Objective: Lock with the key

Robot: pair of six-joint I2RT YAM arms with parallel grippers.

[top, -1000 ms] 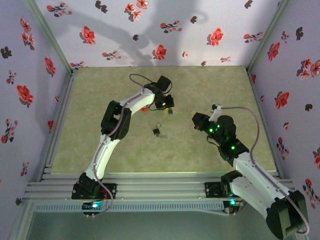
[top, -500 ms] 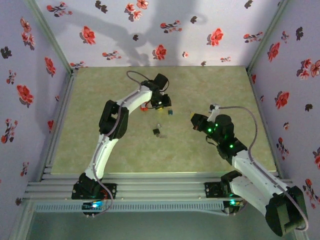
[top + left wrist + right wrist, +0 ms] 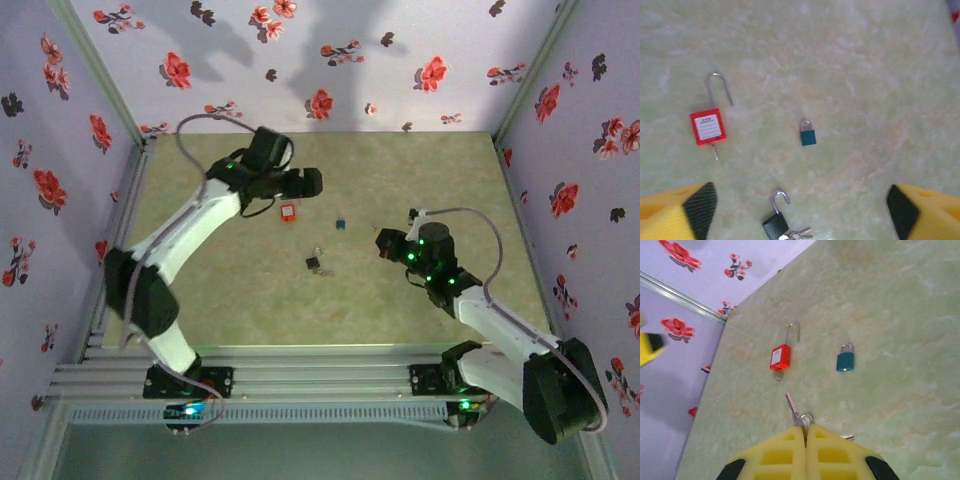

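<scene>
one side released, the other clenched

my left end effector (image 3: 800,205) hangs released above the tabletop (image 3: 865,75), fingers wide apart. below it lie a red padlock (image 3: 708,127) with its shackle open, a blue padlock (image 3: 808,136) and a black padlock (image 3: 775,225). my right end effector (image 3: 806,429) is clenched on the key (image 3: 792,407), whose blade points toward the red padlock, apart from it.
</scene>
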